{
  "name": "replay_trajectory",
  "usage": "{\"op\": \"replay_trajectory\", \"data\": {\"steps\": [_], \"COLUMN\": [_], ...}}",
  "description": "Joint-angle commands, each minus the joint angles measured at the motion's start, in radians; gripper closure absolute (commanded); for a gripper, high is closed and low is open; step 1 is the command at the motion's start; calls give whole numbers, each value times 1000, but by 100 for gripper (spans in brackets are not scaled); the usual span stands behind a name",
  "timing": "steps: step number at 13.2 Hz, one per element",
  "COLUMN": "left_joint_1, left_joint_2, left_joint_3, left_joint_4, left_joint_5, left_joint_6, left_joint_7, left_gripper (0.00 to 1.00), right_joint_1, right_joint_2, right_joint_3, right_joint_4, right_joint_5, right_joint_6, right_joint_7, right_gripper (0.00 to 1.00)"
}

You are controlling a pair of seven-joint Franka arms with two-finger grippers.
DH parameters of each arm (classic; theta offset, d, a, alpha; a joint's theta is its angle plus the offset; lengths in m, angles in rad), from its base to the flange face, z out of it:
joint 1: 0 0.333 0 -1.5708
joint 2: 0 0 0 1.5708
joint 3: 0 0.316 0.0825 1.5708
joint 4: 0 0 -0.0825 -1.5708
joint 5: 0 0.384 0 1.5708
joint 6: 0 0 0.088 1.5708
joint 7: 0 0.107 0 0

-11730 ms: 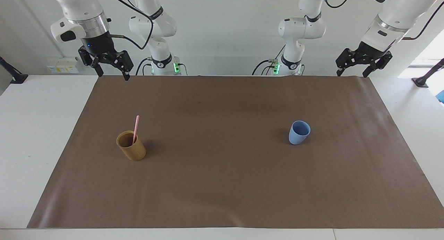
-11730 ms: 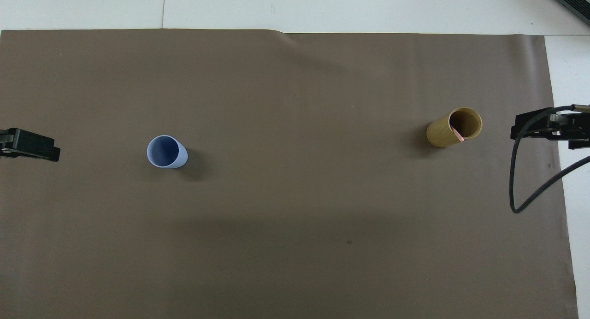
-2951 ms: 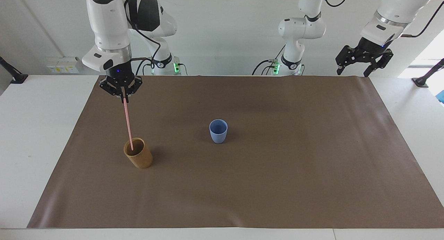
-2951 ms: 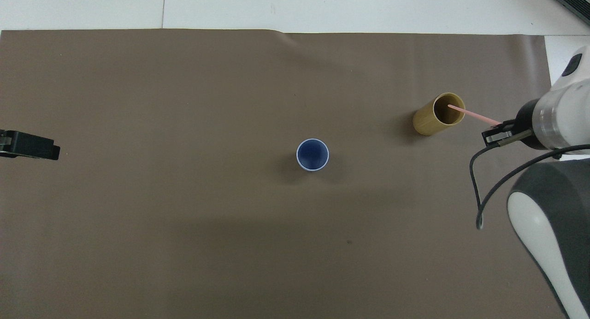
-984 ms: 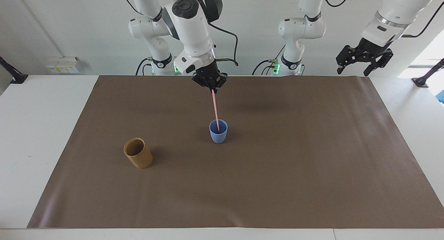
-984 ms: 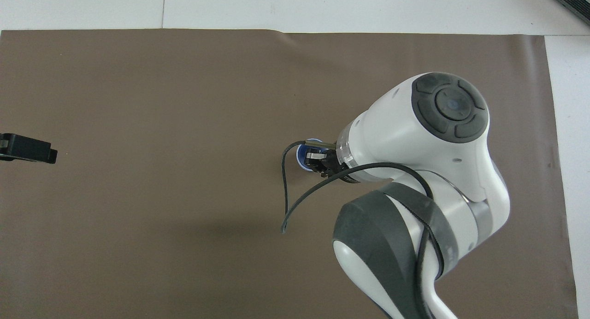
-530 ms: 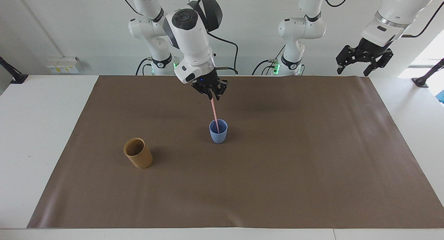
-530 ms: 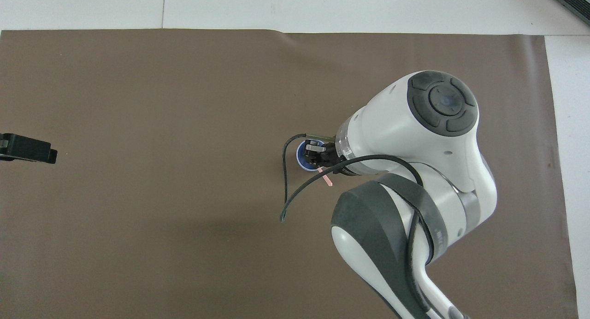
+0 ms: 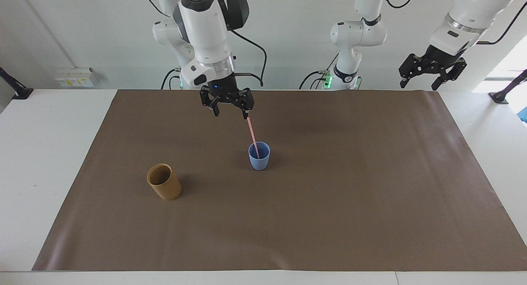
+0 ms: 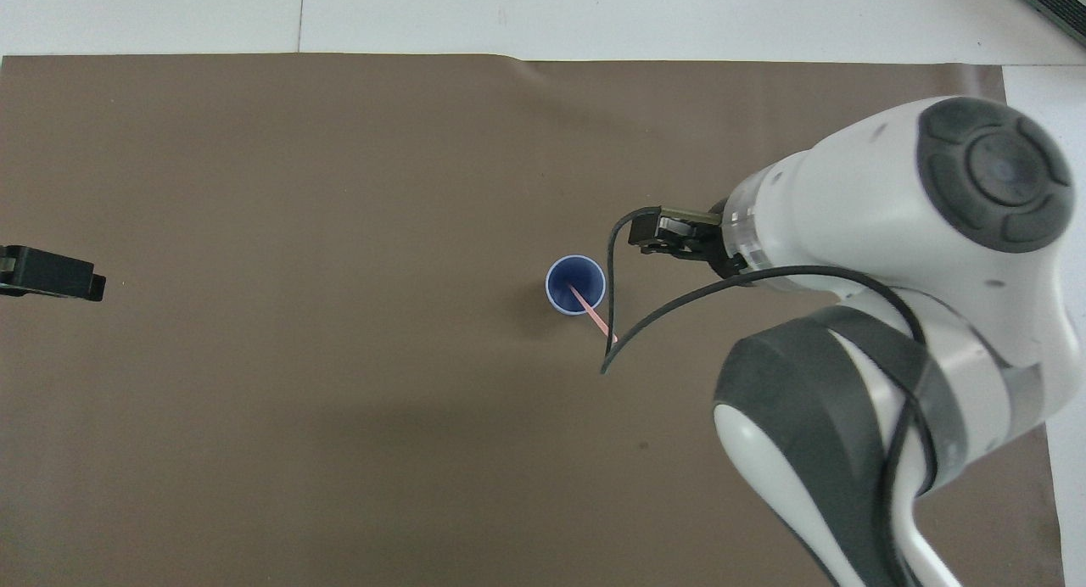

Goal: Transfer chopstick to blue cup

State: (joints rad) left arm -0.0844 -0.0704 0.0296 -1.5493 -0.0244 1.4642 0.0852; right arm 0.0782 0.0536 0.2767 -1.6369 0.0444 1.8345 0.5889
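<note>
Facing view: the chopstick (image 9: 253,137) has just been let go by the right gripper (image 9: 227,105), now spread open at the blue cup's (image 9: 259,157) 11 o'clock. It's left leaning inside, so the transfer looks done; the left gripper (image 9: 426,78) is kept waiting, open.

Pale pink thin chopstick (image 9: 253,137), matte light-blue small cup (image 9: 259,161), tan-brown cylindrical cup (image 9: 164,182), plain brown paper mat (image 9: 329,219) on a white surface (image 9: 37,153), no patterns.

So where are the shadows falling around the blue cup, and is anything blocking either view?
Facing view: blue cup and tan cup each cast a soft shadow toward the left arm's end; chopstick shows unobstructed. Overhead view: the cup's faint shadow falls the same way; the right arm's body hides the tan cup.
</note>
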Motion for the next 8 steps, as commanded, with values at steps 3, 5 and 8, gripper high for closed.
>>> {"op": "replay_trajectory", "data": {"steps": [3,5,8], "left_joint_1": [8,8,8], "left_joint_2": [-17,-17,-17], "left_joint_3": [-3,-3,-3], "left_joint_4": [-8,-8,-8], "left_joint_5": [12,12,12], "left_joint_6": [-10,-10,-10], "left_joint_7": [8,8,8], "left_gripper": [0,0,0], "right_joint_1": [-181,-205,-212], "right_joint_2": [-126,-129,-98], "right_joint_3": [4,-19,-19], "right_joint_4": [-15,32,133], "right_joint_5": [-5,-12,-76], "right_joint_6": [-112,-190,-335], "right_joint_7": [-217,-253,-270], "right_gripper": [0,0,0]}}
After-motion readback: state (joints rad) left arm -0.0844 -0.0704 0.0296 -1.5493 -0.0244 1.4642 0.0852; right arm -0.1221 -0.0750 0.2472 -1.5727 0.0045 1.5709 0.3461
